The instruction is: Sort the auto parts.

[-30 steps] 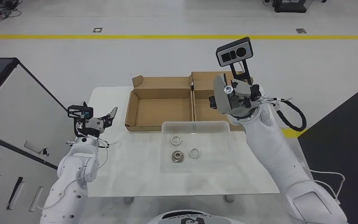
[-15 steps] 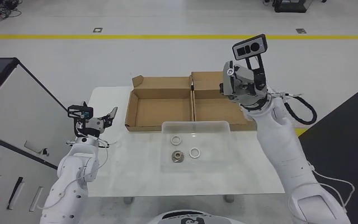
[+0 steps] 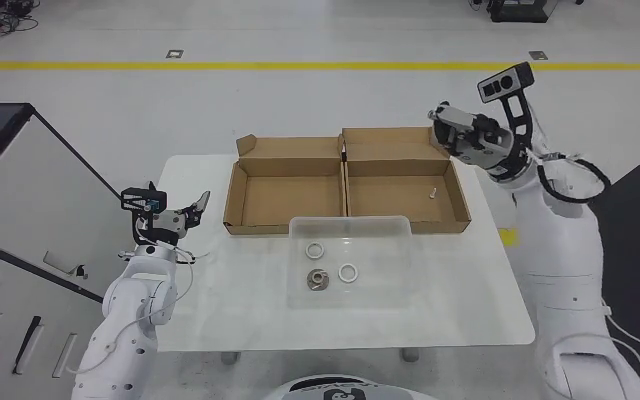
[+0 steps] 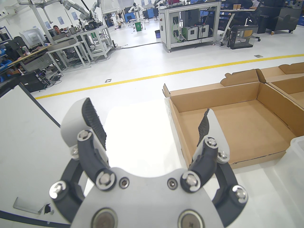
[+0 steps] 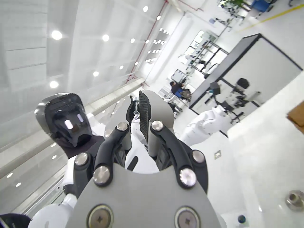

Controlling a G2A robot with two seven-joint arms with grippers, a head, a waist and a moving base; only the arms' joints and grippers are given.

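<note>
A clear plastic bin [image 3: 350, 222] in the middle of the table holds two metal rings [image 3: 315, 249] [image 3: 348, 272] and a round hub-like part [image 3: 316, 280]. Behind it stand two open cardboard boxes. The left box [image 3: 285, 195] is bare; a small bolt [image 3: 433, 192] lies in the right box [image 3: 385, 195]. My right gripper [image 3: 442, 122] hangs high by the right box's far right corner, shut on a small threaded bolt [image 5: 135, 105]. At the table's left edge my left gripper [image 3: 188, 208] [image 4: 147, 110] stands open, with nothing between its fingers.
A dark-framed white panel [image 3: 50, 190] stands left of the table. White tabletop [image 3: 240, 290] stretches in front of the boxes on both sides of the bin. The left box's near wall [image 4: 213, 143] lies just right of my left gripper.
My right arm has swung from above the right box out to the right and downward. The small bolt on the right box's floor is now uncovered. The left arm has not moved.
</note>
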